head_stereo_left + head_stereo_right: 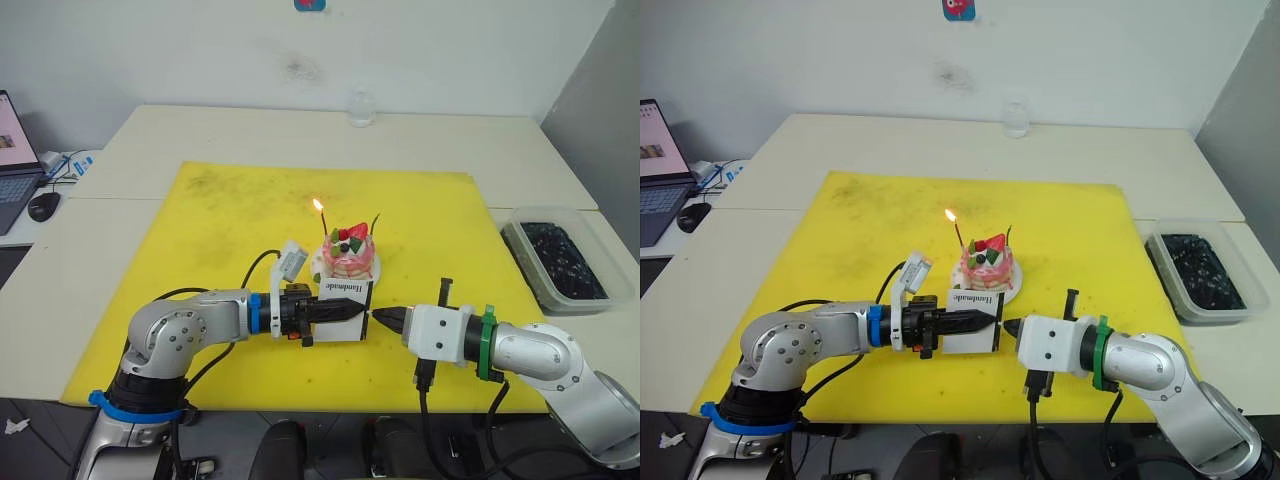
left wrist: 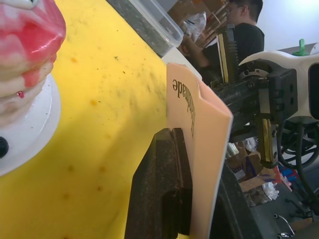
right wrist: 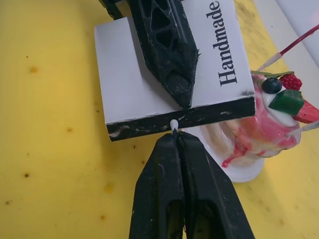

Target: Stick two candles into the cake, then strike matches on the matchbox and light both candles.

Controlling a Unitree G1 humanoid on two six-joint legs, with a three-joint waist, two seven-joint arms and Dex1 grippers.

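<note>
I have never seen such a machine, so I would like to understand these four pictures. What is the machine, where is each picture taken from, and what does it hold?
It is a humanoid robot with two arms, each ending in two black jaws. The two wide pictures come from cameras on its head, looking down at a yellow mat on a table. The two close pictures come from cameras on its wrists.

On the mat stands a small pink cake on a white plate. Two thin candles are stuck in it: one burns with a small flame, the other is not lit.

The left gripper holds a white matchbox upright, dark strip towards the other arm. The right gripper pinches a match, whose pale tip sits at that strip. A person sits in the background of the left wrist view.
</note>
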